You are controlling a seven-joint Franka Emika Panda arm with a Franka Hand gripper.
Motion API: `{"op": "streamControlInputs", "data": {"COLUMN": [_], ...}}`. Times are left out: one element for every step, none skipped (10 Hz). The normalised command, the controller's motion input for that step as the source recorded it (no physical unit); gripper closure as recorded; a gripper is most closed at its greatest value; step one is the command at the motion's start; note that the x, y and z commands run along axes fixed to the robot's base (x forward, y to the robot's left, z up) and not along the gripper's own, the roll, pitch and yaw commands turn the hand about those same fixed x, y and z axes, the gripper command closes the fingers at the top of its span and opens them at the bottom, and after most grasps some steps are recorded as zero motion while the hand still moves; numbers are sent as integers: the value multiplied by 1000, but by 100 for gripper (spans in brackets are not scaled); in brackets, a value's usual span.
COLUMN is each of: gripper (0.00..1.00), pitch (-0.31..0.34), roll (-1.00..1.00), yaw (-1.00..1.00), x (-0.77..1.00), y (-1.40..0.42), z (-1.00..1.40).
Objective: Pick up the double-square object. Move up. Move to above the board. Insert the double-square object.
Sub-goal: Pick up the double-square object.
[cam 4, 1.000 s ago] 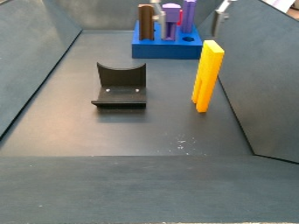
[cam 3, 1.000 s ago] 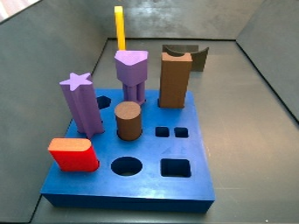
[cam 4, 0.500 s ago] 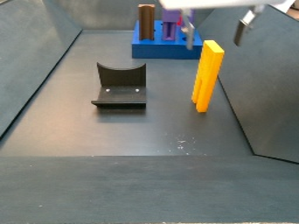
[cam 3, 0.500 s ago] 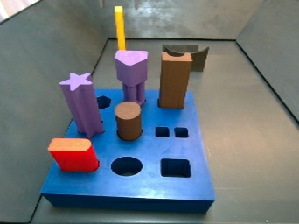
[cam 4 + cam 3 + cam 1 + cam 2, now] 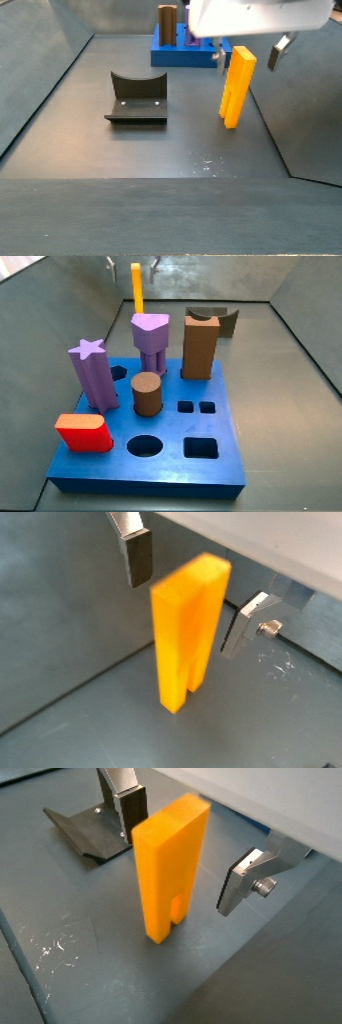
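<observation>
The double-square object [image 5: 170, 868] stood upright on the table [image 5: 160, 150], well apart from the board [image 5: 160, 446]; the gripper [image 5: 194, 597] straddled its top, fingers apart, not touching.

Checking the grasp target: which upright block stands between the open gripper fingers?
The double-square object, the slim yellow-orange block standing alone on the floor; the gripper straddles it. The purple pegs and brown block stand on the board.

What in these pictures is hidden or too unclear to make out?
- Board: in a side view, partly hidden behind the gripper.
- Double-square object: in a side view, its legs sit behind the purple peg.
- Gripper body: cut off by the frame edge in both wrist views.
</observation>
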Motion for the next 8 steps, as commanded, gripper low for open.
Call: {"op": "streamControlInputs", "data": {"gripper": [0, 0, 100, 100, 100, 100, 100, 100], "pitch": [0, 0, 0, 0, 0, 0, 0, 0], "roll": [-13, 0, 0, 0, 0, 0, 0, 0], "yaw": [0, 0, 0, 0, 0, 0, 0, 0], "x": [0, 0, 0, 0, 0, 0, 0, 0], "y": [0, 0, 0, 0, 0, 0, 0, 0], "z": [0, 0, 0, 0, 0, 0, 0, 0]}}
